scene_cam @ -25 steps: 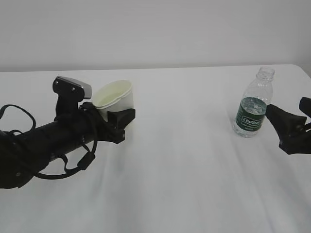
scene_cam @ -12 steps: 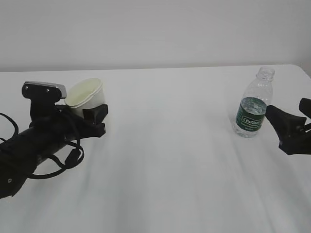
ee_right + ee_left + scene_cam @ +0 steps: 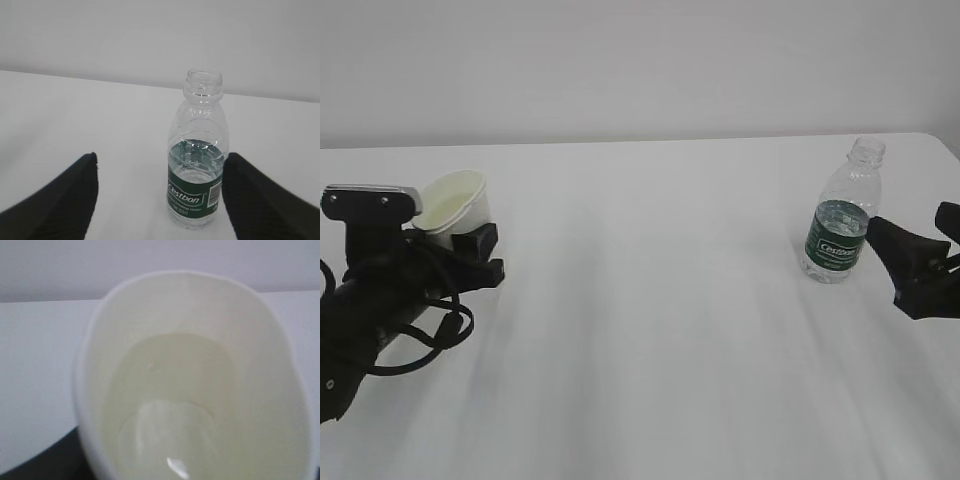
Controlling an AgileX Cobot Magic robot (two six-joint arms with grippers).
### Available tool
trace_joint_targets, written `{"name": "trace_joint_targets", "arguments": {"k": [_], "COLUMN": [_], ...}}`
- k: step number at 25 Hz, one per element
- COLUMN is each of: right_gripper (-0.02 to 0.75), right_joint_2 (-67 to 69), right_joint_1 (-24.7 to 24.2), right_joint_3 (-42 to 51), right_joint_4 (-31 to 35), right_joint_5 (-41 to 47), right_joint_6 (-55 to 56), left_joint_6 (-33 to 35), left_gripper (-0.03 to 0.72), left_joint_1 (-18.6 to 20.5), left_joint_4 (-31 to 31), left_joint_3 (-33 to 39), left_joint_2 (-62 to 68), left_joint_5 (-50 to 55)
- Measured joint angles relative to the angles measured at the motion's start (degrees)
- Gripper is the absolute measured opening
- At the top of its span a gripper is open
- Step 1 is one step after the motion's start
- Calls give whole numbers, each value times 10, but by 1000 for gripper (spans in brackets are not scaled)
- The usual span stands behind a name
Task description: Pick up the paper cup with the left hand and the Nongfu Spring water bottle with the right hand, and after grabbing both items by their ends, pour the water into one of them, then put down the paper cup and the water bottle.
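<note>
On the left side of the white desk [image 3: 650,300], the left hand [image 3: 390,290], a bulky black arm with loose cables and a grey block on top, has its claw [image 3: 460,240] pinching the paper cup [image 3: 452,205] around the lower wall. The cup's mouth tilts back toward the arm, showing its pale yellowish inside, and no writing can be made out on its white outside. From the left wrist camera the paper cup [image 3: 195,385] fills nearly the whole view; its rolled rim is squeezed to an oval and a shallow pool of the water [image 3: 170,440] glints at the bottom. Far off on the right stands the Nongfu Spring water bottle [image 3: 842,212], upright on the desk, capless, clear and ribbed, about half full. Its dark green label carries white lettering that, in the right wrist view, reads "Cestbon" on the bottle [image 3: 197,165], with a small barcode panel beside the word. The right hand [image 3: 918,265] sits just to the right of the bottle, not touching it. Its claw [image 3: 160,200] is spread wide, one black finger showing on either side of the bottle with a clear gap only on the left.
</note>
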Motion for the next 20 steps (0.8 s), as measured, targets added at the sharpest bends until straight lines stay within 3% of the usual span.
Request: {"name": "trace_joint_targets", "arguments": {"k": [4, 20], "right_gripper": [587, 587], "right_joint_2": [0, 0], "right_joint_1": [0, 0], "right_joint_3": [0, 0], "right_joint_4": [0, 0], "right_joint_5": [0, 4], "right_joint_6": [0, 1], "left_joint_6": [7, 10], "left_gripper": [403, 402], "left_joint_1": [0, 0], "left_joint_4": [-29, -36], "left_joint_3": [2, 2], "left_joint_2": [0, 31], "left_joint_5": [-5, -11]}}
